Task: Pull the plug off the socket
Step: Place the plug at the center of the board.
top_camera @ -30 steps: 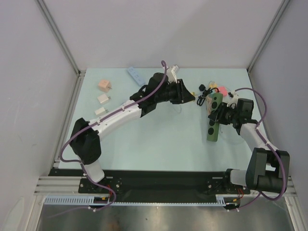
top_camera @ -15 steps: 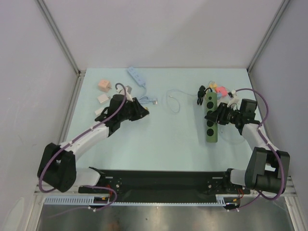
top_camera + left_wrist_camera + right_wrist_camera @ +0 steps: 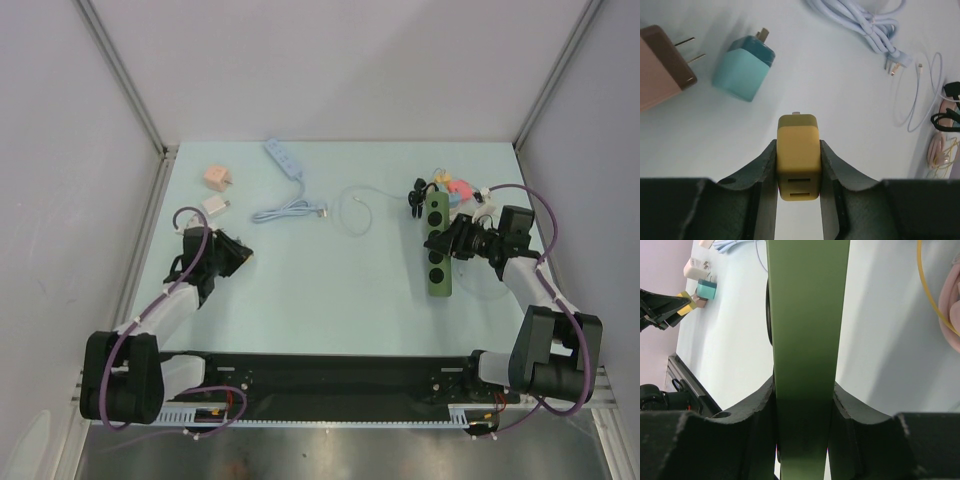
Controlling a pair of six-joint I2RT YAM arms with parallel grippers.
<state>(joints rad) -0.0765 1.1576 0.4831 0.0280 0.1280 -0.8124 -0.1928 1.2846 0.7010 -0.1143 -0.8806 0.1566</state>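
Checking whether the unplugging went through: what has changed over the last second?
The left claw, shut on the yellow plug, pulled away from the green power strip, going left and back toward its own base. The strip swung from tilted to straight. The right claw kept its grip on the strip and barely moved.

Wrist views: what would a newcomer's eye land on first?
The yellow plug clamped in the left pincer, free of any socket, at the left of the table near a teal charger. On the right, the right pincer grips the long green power strip, with tangled cables at its far end.
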